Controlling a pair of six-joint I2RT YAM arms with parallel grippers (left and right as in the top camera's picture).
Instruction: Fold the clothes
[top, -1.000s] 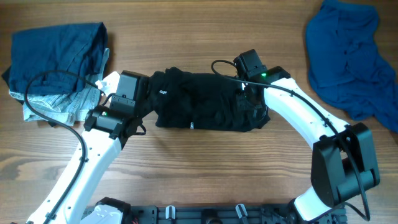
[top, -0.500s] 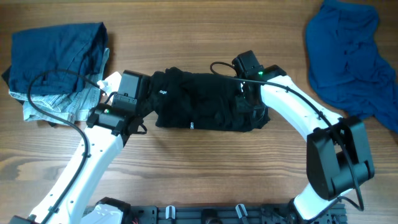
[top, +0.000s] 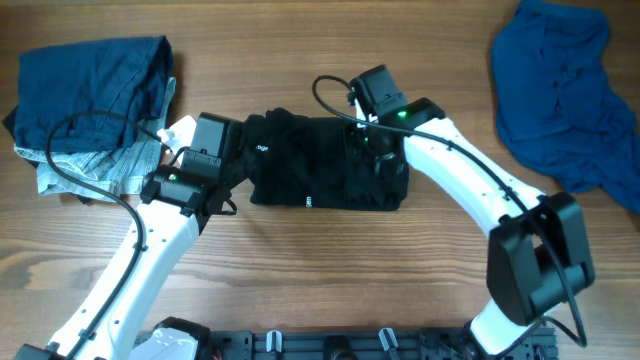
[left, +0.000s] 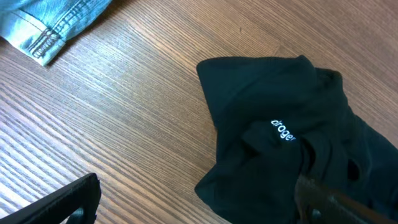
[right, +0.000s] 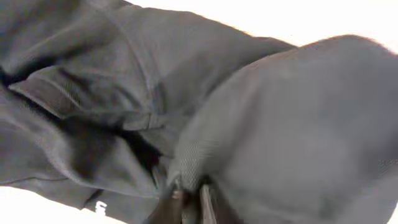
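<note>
The black garment (top: 325, 165) lies in the middle of the table (top: 320, 60), between the two arms. The right jaws are closed on it: in the right wrist view a thick fold of the black garment (right: 124, 93) is pinched between them and rises just above and to the right of them, while the rest spreads out to their left. From overhead, these jaws sit on the right part of the garment, and the right arm (top: 470, 190) reaches in from the right.

The left jaws stand wide open and hold nothing. In the left wrist view the left end of the garment (left: 273, 112) lies ahead of them and toward the right one. Its lower corner comes down between them, and bare table is in front of the left one.

White lettering (left: 283, 130) on the cloth seems to read "droger", but I cannot be sure. From overhead it is only a small white mark (top: 262, 149), and a second small white label (top: 309, 201) shows near the front edge; it is too small to read.

Only the overhead view shows the folded blue garment (top: 90, 80) and the crumpled blue one (top: 565, 90). Pale denim (left: 56, 25) shows in the left wrist view.
</note>
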